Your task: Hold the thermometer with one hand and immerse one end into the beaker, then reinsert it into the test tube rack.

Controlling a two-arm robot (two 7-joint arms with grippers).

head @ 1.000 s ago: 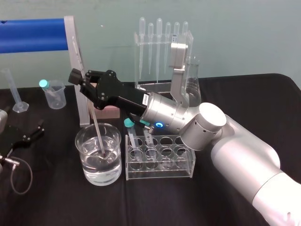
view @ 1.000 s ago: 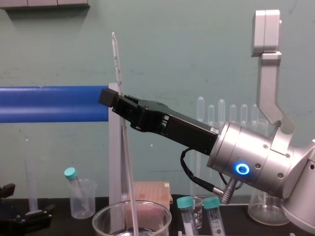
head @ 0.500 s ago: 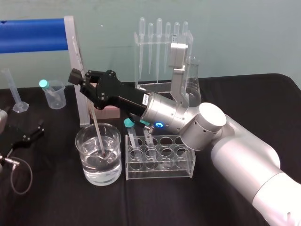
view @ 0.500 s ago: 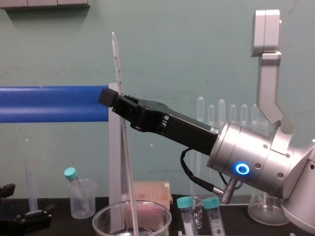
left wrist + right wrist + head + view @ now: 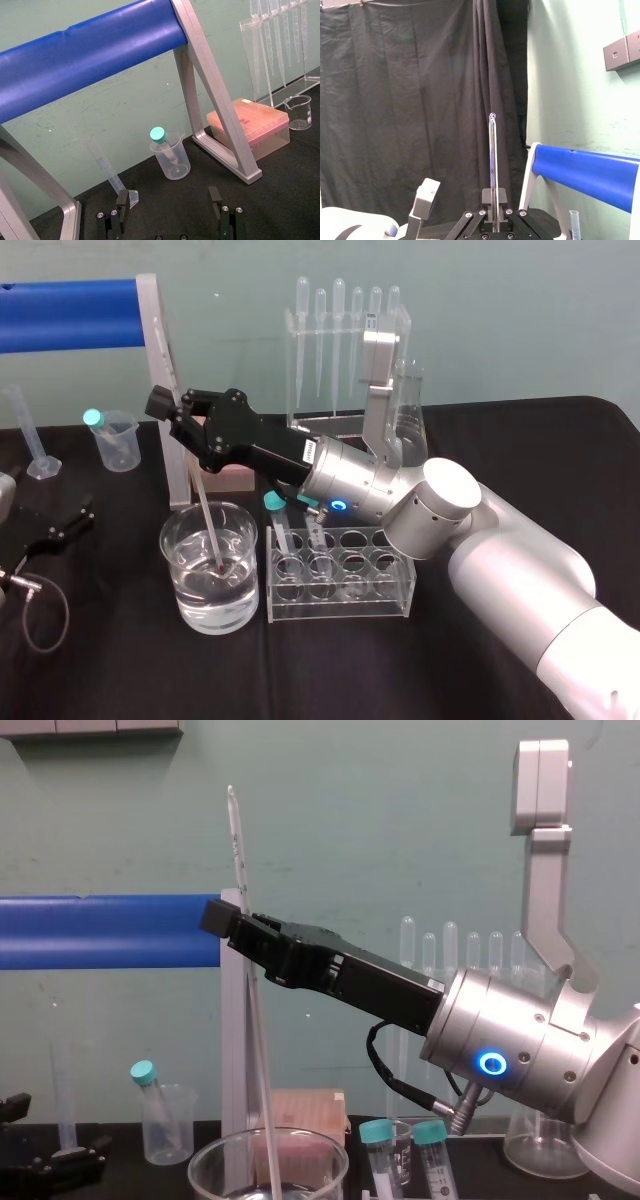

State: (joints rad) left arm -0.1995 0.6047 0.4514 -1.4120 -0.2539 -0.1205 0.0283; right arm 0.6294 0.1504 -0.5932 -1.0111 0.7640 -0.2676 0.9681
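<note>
The right gripper [image 5: 176, 416] was clenched on the thermometer [image 5: 205, 512] about a third of the way down the rod. The red bulb end was down in the water of the beaker [image 5: 166, 537], which stood just left of the rack [image 5: 340, 592]. Whether the bulb touched the glass floor could not be told through the water.

The main risk was the tip. If the arm pressed lower, or swung sideways before lifting, the thin glass could knock the floor or the rim and snap. A grip that far from the bulb also gave the rod leverage, so any bump might have twisted it in the jaws. On the way to the rack, the capped tubes [image 5: 276, 508] at its far-left corner stood in the path, and a tilted rod could miss a hole or catch one.

The long axis ran close to vertical, bulb down and plain end [image 5: 231, 790] up. It leaned a little, the top tipped toward the robot's left and the bulb toward its right.

The left gripper [image 5: 168, 196] lay idle on the table at the left, fingers apart.
</note>
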